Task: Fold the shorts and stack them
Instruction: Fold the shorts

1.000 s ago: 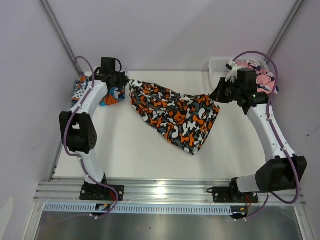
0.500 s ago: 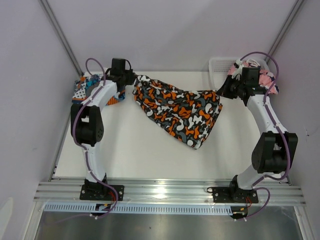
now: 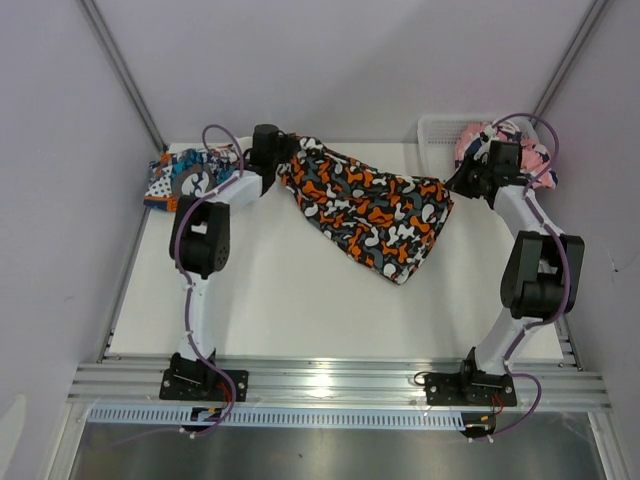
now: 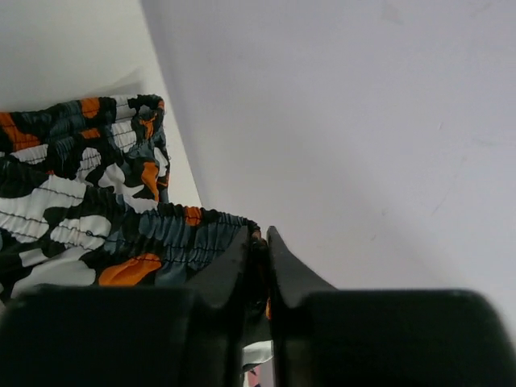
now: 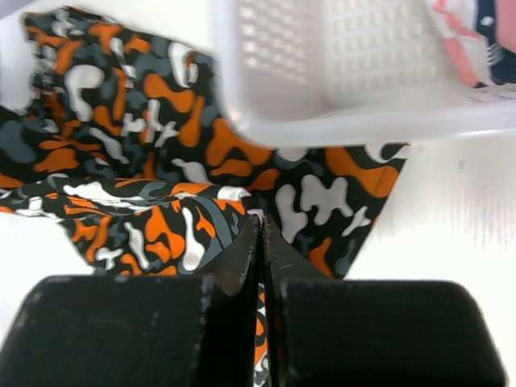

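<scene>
Blotched shorts (image 3: pixel 370 210) stretch between both arms over the far side of the table (image 3: pixel 300 300) — left fingers (image 4: pixel 242 250) pinch the elastic waistband, almost together; right fingers (image 5: pixel 254 234) clamp tight on the opposite corner, beside the basket (image 3: pixel 432 128). Teal shorts (image 3: pixel 158 183) lie at the table's far-left corner.

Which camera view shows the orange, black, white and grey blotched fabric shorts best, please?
The top external view: the whole orange, black, white and grey blotched shorts stretch between the left gripper and right gripper. Left wrist shows only the gathered waistband; right wrist shows one end near the white plastic mesh basket.
</scene>
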Action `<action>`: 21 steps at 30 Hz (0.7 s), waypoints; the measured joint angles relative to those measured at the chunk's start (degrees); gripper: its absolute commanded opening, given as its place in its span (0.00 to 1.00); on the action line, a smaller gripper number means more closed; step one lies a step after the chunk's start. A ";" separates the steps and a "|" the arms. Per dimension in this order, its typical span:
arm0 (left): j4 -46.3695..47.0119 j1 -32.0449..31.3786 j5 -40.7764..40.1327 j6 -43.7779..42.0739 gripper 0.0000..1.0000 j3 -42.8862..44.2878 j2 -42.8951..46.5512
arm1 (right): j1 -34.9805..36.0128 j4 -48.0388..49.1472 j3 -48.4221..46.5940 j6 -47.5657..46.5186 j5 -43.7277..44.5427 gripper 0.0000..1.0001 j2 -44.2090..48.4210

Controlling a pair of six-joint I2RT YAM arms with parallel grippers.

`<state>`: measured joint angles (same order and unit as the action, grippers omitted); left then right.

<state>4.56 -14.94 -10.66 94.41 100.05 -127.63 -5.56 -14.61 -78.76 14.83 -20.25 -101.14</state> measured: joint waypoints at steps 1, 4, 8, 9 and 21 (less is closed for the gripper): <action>2.12 -0.31 -0.26 0.09 0.42 0.52 -1.11 | -0.31 0.76 -0.26 0.17 0.37 0.09 -1.51; 7.93 -0.87 -1.44 -0.11 0.99 0.85 -3.63 | -0.79 2.43 -1.05 1.01 2.54 0.23 -5.81; 9.46 -1.01 -2.75 -2.58 0.99 2.05 -4.87 | -1.05 2.67 -1.09 1.88 6.29 0.25 -8.07; 9.55 -0.92 -2.99 -4.04 0.99 2.51 -4.85 | -1.05 2.71 -1.05 2.10 7.23 0.25 -8.00; 1.11 2.21 -2.71 -24.59 0.99 -6.16 12.98 | -0.11 4.22 9.29 3.39 8.66 0.65 7.21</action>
<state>5.67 -12.73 -13.37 69.82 93.89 -114.65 -5.67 -10.39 -69.47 18.22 -11.60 -93.93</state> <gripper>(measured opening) 0.993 0.622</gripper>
